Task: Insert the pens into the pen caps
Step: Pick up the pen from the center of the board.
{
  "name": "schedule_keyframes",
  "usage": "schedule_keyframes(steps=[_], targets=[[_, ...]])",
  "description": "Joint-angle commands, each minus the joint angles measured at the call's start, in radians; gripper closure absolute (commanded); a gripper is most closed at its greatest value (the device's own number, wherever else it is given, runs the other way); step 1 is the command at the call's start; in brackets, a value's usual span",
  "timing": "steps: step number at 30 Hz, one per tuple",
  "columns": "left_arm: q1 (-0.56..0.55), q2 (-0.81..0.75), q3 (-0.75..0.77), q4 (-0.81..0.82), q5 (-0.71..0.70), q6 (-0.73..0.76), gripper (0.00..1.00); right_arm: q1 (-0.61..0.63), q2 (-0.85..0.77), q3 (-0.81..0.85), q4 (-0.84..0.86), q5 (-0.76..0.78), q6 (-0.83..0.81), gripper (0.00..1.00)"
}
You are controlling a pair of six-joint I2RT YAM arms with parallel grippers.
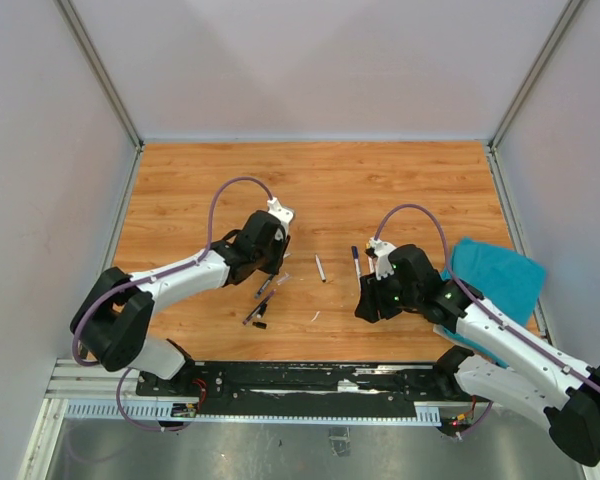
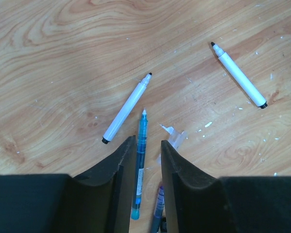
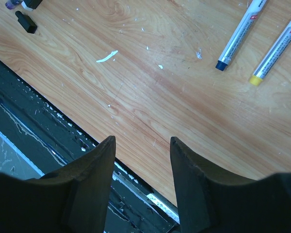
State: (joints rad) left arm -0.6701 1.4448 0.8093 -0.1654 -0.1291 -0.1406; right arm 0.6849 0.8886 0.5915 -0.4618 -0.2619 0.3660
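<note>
Pick step, one pen already capped: left gripper (image 2: 148, 141) sits low over the table (image 2: 63, 58), jaws narrowly apart and straddling the blue pen (image 2: 140, 160), gap showing on one side so no pinch yet. One white pen (image 2: 127, 108) lies just beside the blue pen's tip, a second white pen (image 2: 239, 75) well apart from it. A black cap (image 3: 26, 22) lies near the blue pen, toward the arm bases. Right gripper (image 3: 141, 139) is well apart from the blue pen, fingers spread, holding nothing. Next likely needs the left jaws squeezed on the barrel and a lift, with the right fetching the cap for tip alignment
</note>
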Motion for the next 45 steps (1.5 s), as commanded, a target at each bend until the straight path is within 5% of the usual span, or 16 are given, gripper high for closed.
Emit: schedule_keyframes(steps=[1,23,45], targets=[[-0.009,0.023,-0.005,-0.012,-0.026,-0.008,0.66,0.008,-0.008,0.000,-0.016,0.006,-0.005,0.50],[-0.009,0.162,0.020,-0.073,-0.035,-0.024,0.68,0.008,0.010,0.005,-0.017,-0.003,-0.008,0.50],[-0.033,0.152,0.049,-0.055,0.015,0.020,0.94,0.008,0.010,0.006,-0.020,-0.002,-0.013,0.50]])
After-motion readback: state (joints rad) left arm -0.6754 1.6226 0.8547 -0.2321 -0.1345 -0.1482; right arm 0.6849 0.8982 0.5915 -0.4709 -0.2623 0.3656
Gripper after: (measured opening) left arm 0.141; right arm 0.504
